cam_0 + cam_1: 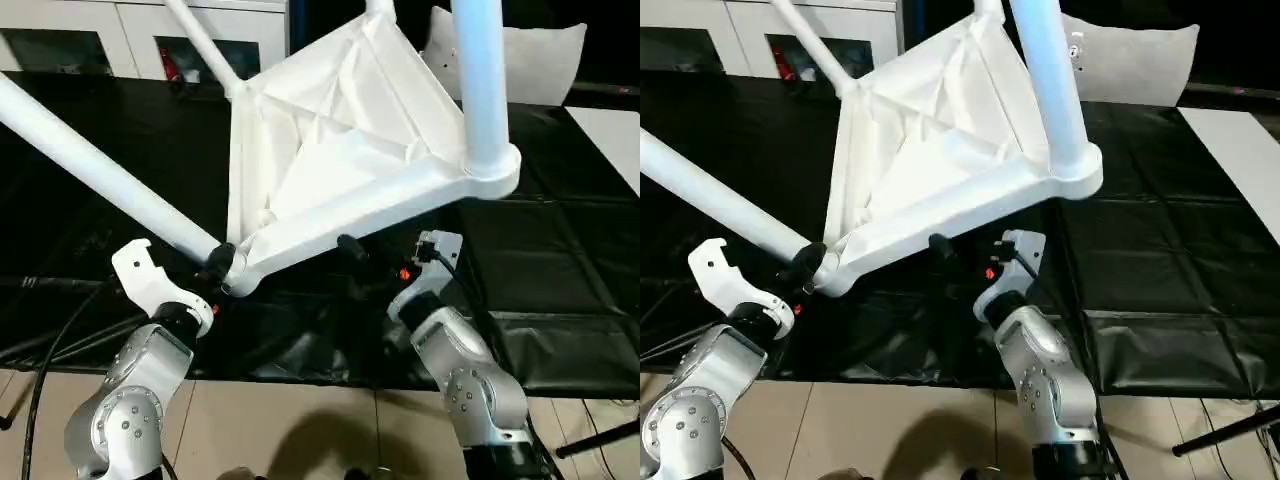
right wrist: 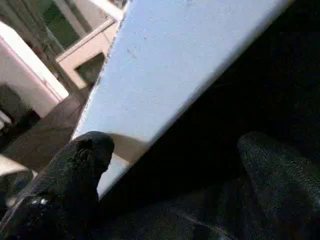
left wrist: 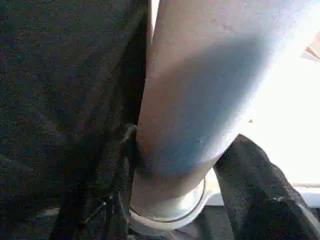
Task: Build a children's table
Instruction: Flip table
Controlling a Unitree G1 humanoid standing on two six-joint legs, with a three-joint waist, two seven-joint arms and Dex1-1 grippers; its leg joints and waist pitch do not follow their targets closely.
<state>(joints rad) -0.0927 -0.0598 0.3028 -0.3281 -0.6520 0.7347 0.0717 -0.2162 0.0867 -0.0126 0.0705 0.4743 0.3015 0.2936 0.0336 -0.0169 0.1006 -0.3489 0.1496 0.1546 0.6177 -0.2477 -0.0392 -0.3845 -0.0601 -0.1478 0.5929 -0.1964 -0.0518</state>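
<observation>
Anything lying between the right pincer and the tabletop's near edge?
No. In the left eye view the open right pincer sits just under the tabletop edge; only black table cover lies behind.

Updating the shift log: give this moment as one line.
left gripper: clamped on table leg | right gripper: open under tabletop | table tilted

The tilted children's table is blocking my reach ahead, its legs crossing my left side; black cloth is lying open on my right.
</observation>
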